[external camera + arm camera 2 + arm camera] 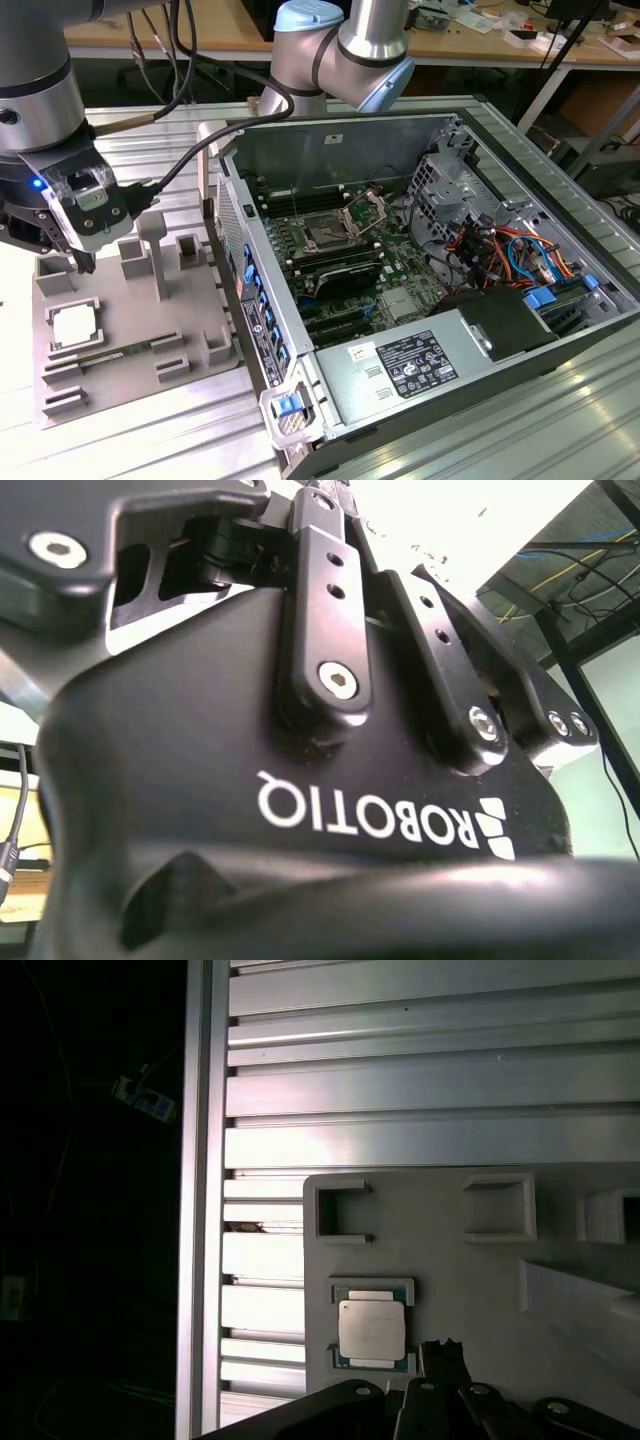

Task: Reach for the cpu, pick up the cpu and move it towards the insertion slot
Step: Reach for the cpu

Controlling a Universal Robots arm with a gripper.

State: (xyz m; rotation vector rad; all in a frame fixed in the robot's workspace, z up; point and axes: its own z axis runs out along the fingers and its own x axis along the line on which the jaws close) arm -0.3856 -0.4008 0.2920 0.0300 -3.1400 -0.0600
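the exterior view stands off the arm, high and at a slant, and looks down on the whole bench from far. the open computer case [330, 135] takes the middle and the 3 o'clock side, the grey tray [130, 320] lies toward 8 o'clock, and the gripper [82, 262] hangs at 9 o'clock. the first wrist view looks almost straight down, much nearer, onto the tray [440, 1260] and the slatted metal table [400, 1080]. these two views share the tray corner where the chip [372, 1328] lies in its recess. the second wrist view sits right against the gripper and looks along its black body from very near, with a bright background behind.
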